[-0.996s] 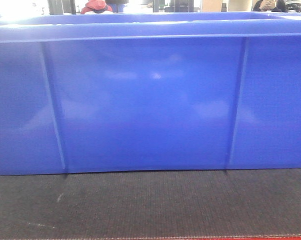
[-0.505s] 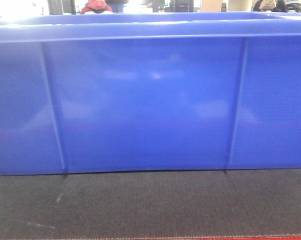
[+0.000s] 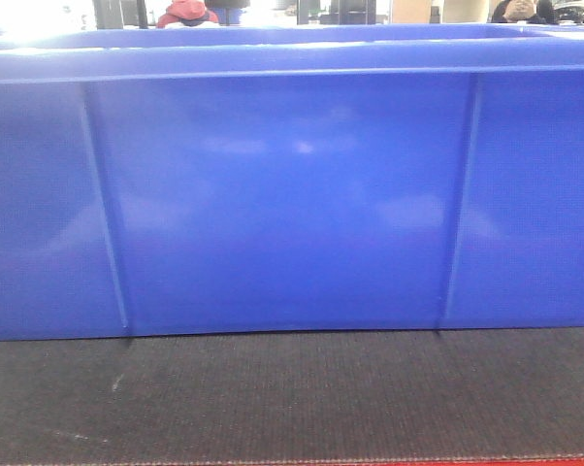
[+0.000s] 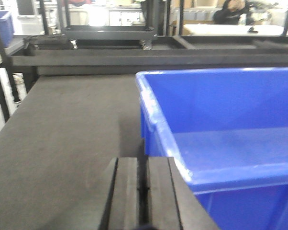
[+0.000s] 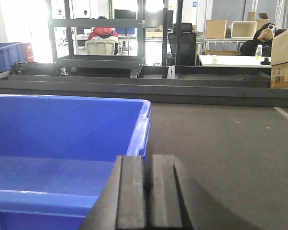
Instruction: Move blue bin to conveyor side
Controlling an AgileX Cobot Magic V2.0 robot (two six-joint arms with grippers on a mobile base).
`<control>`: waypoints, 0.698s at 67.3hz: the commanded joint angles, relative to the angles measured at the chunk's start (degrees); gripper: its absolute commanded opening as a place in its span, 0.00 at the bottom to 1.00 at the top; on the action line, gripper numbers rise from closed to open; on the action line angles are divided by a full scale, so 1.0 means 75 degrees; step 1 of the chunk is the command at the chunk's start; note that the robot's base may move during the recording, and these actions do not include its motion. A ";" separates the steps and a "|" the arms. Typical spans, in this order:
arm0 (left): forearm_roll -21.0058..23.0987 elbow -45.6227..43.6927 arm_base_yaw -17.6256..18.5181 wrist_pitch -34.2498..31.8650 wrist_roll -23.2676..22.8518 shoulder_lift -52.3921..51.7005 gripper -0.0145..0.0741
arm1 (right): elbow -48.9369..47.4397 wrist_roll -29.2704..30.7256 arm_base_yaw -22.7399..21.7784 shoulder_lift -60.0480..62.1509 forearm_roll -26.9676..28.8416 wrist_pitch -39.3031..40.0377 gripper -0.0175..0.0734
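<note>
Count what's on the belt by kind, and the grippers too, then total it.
Blue bin: 1
Belt: 1
Grippers: 2, left gripper and right gripper, both shut and empty
Total: 4

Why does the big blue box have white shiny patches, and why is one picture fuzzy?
Front view: the blue bin wall is glossy, so lamps reflect as pale patches. Left wrist view: everything looks soft and blurred, with the left tool dark at the bottom. Right wrist view: sharper, though bright windows behind wash out.
</note>
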State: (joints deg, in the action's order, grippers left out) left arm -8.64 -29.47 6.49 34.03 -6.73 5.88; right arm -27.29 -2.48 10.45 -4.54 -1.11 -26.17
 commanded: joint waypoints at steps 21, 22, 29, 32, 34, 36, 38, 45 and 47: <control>0.0989 0.3084 -0.1472 -0.3201 0.0493 -0.0785 0.16 | 0.0003 0.0063 -0.0025 0.0031 -0.0093 0.0238 0.10; 0.0991 0.3182 -0.1496 -0.3336 0.0493 -0.0785 0.16 | 0.0003 0.0063 -0.0025 0.0031 -0.0093 0.0238 0.10; 0.1042 0.3929 -0.1530 -0.4644 0.0493 -0.0785 0.16 | 0.0003 0.0063 -0.0025 0.0031 -0.0093 0.0238 0.10; 0.1042 0.3929 -0.1530 -0.5118 0.0493 -0.0785 0.16 | 0.0003 0.0063 -0.0025 0.0031 -0.0093 0.0238 0.10; 0.1042 0.3929 -0.1530 -0.4721 0.0493 -0.0785 0.16 | 0.0003 0.0063 -0.0025 0.0031 -0.0093 0.0238 0.10; 0.1042 0.3929 -0.1530 -0.4672 0.0493 -0.0785 0.16 | 0.0003 0.0063 -0.0025 0.0031 -0.0093 0.0238 0.10; 0.1042 0.3929 -0.1530 -0.4726 0.0493 -0.0785 0.16 | 0.0003 0.0063 -0.0025 0.0031 -0.0093 0.0238 0.10; 0.1042 0.3929 -0.1530 -0.4674 0.0493 -0.0785 0.16 | 0.0003 0.0063 -0.0025 0.0031 -0.0093 0.0238 0.10; 0.1042 0.3929 -0.1530 -0.4674 0.0493 -0.0785 0.16 | 0.0003 0.0063 -0.0025 0.0031 -0.0093 0.0238 0.10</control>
State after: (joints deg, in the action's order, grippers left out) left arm -1.34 -0.11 -4.73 0.55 -3.17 0.30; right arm -27.29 -2.48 10.45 -4.50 -1.21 -25.81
